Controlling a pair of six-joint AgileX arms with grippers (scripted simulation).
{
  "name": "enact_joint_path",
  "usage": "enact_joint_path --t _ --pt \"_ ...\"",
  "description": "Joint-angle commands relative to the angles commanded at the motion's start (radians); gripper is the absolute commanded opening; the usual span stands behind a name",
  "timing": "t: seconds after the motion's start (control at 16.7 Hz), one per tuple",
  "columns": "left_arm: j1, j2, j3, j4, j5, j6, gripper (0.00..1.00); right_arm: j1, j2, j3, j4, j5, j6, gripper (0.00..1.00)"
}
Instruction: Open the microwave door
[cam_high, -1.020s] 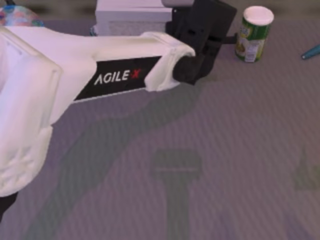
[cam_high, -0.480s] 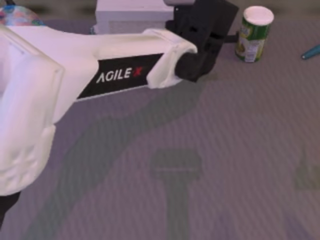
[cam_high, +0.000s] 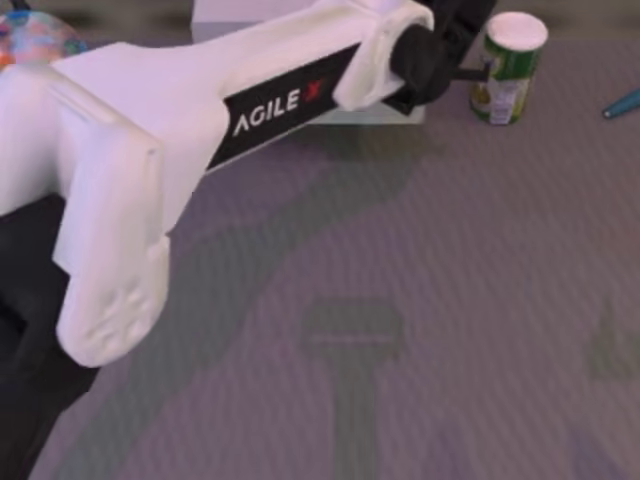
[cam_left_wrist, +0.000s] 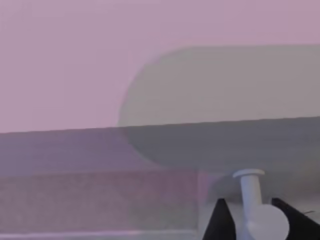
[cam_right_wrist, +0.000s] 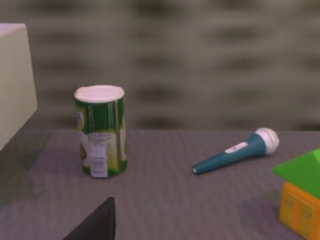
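A: Item: microwave (cam_high: 300, 15), sitting at the table's far edge. Left gripper (cam_left_wrist: 252, 225)?
B: Clamping what looks like the door's peg handle (cam_left_wrist: 250, 187).
A: Risk?
B: Peg slipping out during the swing; elbowing the can (cam_high: 508, 68) just beside.

Green can (cam_right_wrist: 100, 131), teal microphone (cam_right_wrist: 236, 151), toy house (cam_right_wrist: 301, 192)

Rendered simulation tabletop: flat grey-purple table (cam_high: 480, 300), blurred striped backdrop, toy-like props, AgileX-branded arm.
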Motion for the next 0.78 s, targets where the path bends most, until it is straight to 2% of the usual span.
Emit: enact_joint_path --t 0.24,0.42,0.6,0.78 --pt "0.023 0.119 0.341 -0.382 0.093 -0.051 0.00 0.000 0.000 0.000 0.000 0.000 0.000 1.00" --pt "0.041 0.186 0.545 -0.604 0.157 -0.083 0.00 0.000 0.000 0.000 0.000 0.000 0.000 1.00" --pt "0.055 0.228 0.668 -0.734 0.202 -0.104 0.00 0.000 0.000 0.000 0.000 0.000 0.000 1.00" --pt "0.059 0.240 0.702 -0.769 0.216 -0.110 0.00 0.000 0.000 0.000 0.000 0.000 0.000 1.00"
